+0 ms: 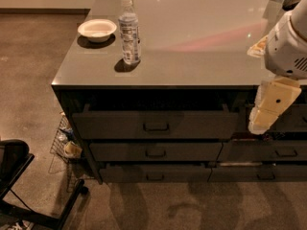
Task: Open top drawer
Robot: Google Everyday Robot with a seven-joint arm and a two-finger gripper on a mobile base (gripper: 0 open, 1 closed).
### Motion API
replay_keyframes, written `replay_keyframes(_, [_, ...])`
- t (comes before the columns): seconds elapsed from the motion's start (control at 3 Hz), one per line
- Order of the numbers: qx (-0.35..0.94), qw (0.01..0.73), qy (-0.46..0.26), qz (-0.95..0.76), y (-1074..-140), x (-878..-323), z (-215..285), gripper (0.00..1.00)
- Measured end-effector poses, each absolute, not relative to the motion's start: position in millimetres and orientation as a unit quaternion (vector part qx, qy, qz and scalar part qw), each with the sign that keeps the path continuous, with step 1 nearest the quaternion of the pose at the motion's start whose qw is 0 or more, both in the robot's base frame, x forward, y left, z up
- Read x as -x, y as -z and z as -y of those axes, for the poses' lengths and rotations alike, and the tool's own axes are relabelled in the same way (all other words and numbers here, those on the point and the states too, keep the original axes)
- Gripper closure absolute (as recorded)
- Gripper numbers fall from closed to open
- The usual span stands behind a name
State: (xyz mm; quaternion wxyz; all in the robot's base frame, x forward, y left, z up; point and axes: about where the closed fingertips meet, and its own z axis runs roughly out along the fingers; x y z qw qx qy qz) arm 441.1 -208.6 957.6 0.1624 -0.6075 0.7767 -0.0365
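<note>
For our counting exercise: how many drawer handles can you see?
5 handles: one on the top drawer, two below it, two at lower right. The pincer, hanging at right, may hide another.

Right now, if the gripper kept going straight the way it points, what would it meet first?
The gripper hangs right of the top drawer, pointing down and slightly left. Likely first: the lower right drawer front, or the floor if it hangs clear of it; depth is unclear.

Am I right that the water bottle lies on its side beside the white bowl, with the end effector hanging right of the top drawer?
Not quite: the camera view shows the water bottle standing upright beside the white bowl; the end effector does hang right of the top drawer.
</note>
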Motion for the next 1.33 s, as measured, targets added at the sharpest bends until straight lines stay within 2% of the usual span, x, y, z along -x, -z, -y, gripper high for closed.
replay_keyframes(0.33, [0.618,0.165,0.041,-0.768,-941.4,-448.0,203.1,0.0])
replay_keyframes(1.0, [0.648,0.19,0.032,-0.737,-851.8,-507.2,193.5,0.0])
replay_keyframes(1.33, [0.663,0.178,0.039,-0.726,-814.7,-527.7,195.9,0.0])
